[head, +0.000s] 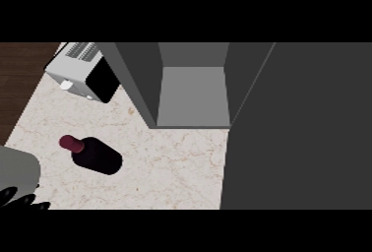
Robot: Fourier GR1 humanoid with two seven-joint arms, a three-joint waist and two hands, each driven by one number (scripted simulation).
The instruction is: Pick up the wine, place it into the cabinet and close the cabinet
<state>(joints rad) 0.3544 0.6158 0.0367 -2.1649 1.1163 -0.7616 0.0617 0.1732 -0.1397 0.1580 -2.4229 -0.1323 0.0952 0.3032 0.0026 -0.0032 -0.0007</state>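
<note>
Marble counter (167,162) carried a toaster (76,71) at its far left corner and a grey cabinet (193,93) standing open, its dark door (298,133) swung out across the right side. In front of them stood the wine (93,154), dark with a red cap, untouched and well apart from either. At the lower left edge the left hand (18,199) showed only black fingertips beside a grey object (16,170); whether they were curled could not be told

**Cut off and out of sight**

You are seeing the left hand (18,199) only as dark fingertips at the lower left edge, its palm lying outside the view. The toaster (81,71) is running off the top edge. The cabinet (193,93) interior is possibly continuing upward, unseen.
</note>
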